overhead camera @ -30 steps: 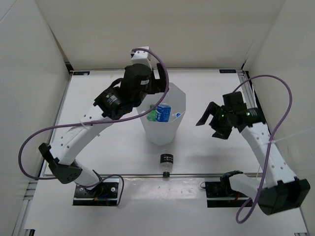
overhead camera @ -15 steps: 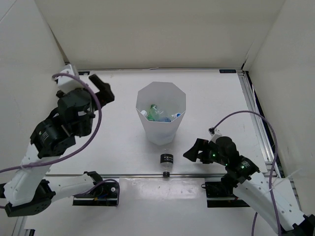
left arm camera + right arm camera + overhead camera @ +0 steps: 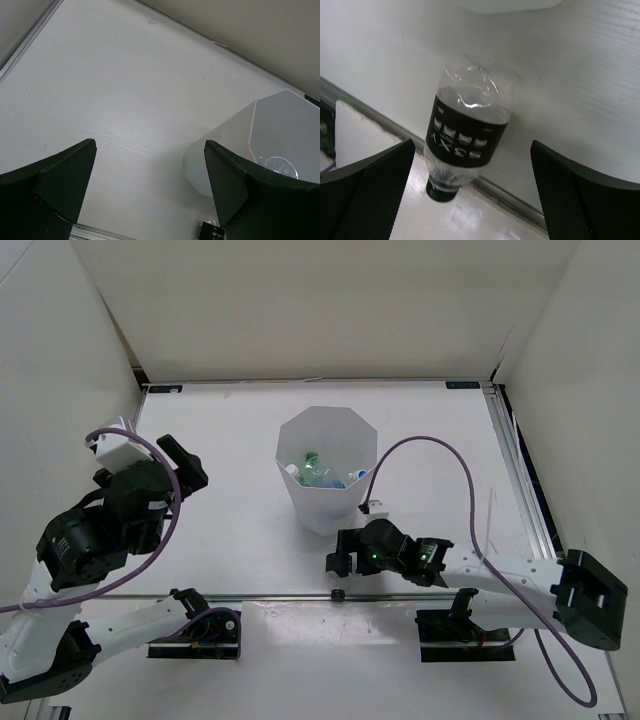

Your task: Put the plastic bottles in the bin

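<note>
My right hand (image 3: 337,555) is low, fingers spread wide on either side of a clear plastic bottle with a black label (image 3: 467,137) lying on the white surface (image 3: 240,430) by the near rail. My left hand (image 3: 149,144), also spread and empty, hovers left of the tall white translucent faceted bin (image 3: 325,512), which holds green and clear plastic bottles (image 3: 318,472).

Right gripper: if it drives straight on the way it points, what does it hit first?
Likely the black-labelled bottle, lying on the table near its front edge, centred in the wrist view between the fingers of the open right gripper. How far off is unclear.
</note>
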Robot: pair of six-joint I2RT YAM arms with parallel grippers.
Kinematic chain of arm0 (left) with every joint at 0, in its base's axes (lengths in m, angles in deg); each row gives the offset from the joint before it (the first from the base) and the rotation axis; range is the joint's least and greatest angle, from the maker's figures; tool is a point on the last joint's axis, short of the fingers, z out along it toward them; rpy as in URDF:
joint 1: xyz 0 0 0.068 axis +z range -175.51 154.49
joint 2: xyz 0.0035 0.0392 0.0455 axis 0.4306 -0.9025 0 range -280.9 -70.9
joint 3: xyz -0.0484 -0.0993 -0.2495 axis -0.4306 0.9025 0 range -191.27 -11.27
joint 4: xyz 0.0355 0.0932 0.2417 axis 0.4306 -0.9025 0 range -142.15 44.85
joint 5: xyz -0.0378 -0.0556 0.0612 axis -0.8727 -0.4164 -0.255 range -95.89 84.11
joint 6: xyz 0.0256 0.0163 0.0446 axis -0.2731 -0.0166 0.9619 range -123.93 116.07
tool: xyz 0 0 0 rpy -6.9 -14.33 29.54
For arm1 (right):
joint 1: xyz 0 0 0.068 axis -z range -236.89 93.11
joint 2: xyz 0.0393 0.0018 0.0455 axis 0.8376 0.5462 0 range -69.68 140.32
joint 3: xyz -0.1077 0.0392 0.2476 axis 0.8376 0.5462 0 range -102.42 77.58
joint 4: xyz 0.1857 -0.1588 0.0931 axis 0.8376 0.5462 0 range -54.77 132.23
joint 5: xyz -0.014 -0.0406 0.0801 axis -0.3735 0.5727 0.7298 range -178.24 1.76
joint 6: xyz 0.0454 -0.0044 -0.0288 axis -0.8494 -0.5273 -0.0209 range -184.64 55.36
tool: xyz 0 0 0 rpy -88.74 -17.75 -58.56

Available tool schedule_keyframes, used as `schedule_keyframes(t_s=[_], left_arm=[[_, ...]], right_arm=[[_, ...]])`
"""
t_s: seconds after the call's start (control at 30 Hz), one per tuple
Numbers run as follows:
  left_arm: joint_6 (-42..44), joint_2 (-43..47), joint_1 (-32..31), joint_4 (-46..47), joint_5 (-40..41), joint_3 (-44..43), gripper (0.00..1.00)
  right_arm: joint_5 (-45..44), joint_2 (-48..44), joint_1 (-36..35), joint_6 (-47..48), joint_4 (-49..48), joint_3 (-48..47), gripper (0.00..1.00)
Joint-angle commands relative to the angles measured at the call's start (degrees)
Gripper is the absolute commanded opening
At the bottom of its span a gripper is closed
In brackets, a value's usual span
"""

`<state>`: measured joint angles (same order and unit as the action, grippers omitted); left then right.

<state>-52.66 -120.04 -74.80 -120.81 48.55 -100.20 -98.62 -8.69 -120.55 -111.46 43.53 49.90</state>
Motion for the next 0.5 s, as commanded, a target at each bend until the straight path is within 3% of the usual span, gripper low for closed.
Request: schedule_keyframes(t_s=[0.0, 0.17, 0.23, 0.4, 0.47], left_arm=[[-0.2, -0.1, 0.1, -3.8, -0.6, -0.3, 1.0], [0.3, -0.1, 0.1, -4.8, -1.3, -0.8, 1.0], [0.8, 0.5, 0.1, -5.4, -1.8, -0.8, 1.0], [0.8, 1.0, 0.1, -5.4, -1.8, -0.8, 1.0], [0.0, 1.5, 0.1, -5.4, -0.7, -0.8, 1.0]], right_arm=[[-7.6, 4.2, -2.5, -3.2, -4.6, -3.4, 1.0], [-11.2, 10.6, -2.5, -7.8, 0.3, -7.5, 1.0], [-11.9, 13.2, -2.5, -10.6, 3.9, -8.6, 0.95], [-13.4, 11.9, -2.5, -12.1, 13.5, -12.7, 0.57], [-13.4, 8.9, -3.1, -12.1, 20.0, -14.4, 0.52]])
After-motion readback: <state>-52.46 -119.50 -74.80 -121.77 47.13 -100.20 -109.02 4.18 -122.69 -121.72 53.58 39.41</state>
